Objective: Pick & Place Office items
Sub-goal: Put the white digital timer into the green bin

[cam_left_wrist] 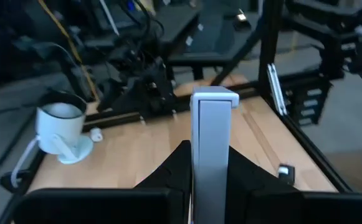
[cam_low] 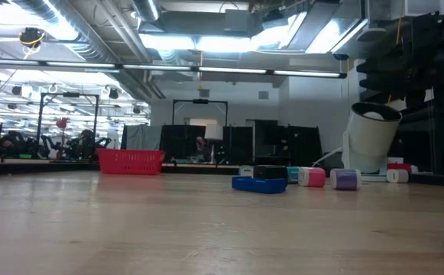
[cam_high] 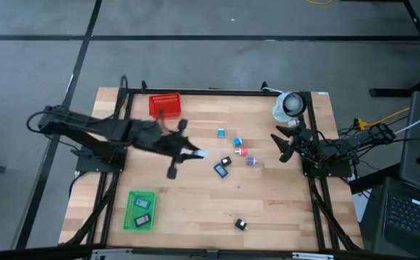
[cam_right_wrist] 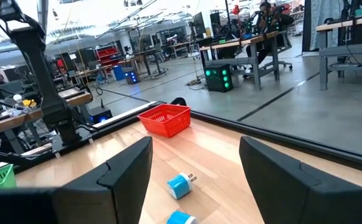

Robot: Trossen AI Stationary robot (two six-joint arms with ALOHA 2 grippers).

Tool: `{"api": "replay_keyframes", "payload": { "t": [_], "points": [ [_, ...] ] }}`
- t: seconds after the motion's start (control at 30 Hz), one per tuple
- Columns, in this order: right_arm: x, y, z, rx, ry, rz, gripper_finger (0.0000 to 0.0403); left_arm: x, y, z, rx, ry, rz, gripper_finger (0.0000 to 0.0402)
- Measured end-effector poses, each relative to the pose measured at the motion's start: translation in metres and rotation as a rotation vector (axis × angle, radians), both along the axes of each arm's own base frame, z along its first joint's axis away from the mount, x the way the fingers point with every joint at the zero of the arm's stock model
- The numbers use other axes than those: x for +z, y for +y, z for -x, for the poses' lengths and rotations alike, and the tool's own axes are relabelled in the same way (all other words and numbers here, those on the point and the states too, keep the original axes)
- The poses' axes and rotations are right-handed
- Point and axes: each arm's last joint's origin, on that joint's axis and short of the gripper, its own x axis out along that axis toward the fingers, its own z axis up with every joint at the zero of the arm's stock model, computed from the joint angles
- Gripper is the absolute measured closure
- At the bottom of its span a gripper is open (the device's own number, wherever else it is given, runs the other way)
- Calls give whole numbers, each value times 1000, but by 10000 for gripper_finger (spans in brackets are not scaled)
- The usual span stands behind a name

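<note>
My left gripper [cam_left_wrist: 210, 180] is clamped on a pale slab [cam_left_wrist: 213, 149], held above mid-table: stiff, light, smooth, so I grip its flat faces. Beyond, blue, pink and purple pieces [cam_high: 236, 153] lie scattered. My right gripper [cam_high: 285, 146] waits past them, fingers spread, empty.

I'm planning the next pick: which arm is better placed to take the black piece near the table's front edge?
Probably the right. Its gripper is open and empty at the right edge, while the left gripper is shut on a pale grey-white piece. The black piece lies right of centre.
</note>
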Motion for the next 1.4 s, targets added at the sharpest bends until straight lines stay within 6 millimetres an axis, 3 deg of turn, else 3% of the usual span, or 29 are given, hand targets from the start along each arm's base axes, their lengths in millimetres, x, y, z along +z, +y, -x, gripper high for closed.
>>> {"api": "replay_keyframes", "payload": {
  "t": [0.37,0.63,1.0,1.4],
  "points": [
    [0,0,0,1,-7,-11,156,-80,-52,61,181,-192,65,359],
    [0,0,0,1,-4,-10,156,-142,-76,101,299,-138,147,359],
    [-3,0,0,1,20,-11,156,-181,-110,155,231,-115,310,359],
    [-7,0,0,-2,11,-81,156,-237,-135,180,208,-43,379,358]
  ]
}}
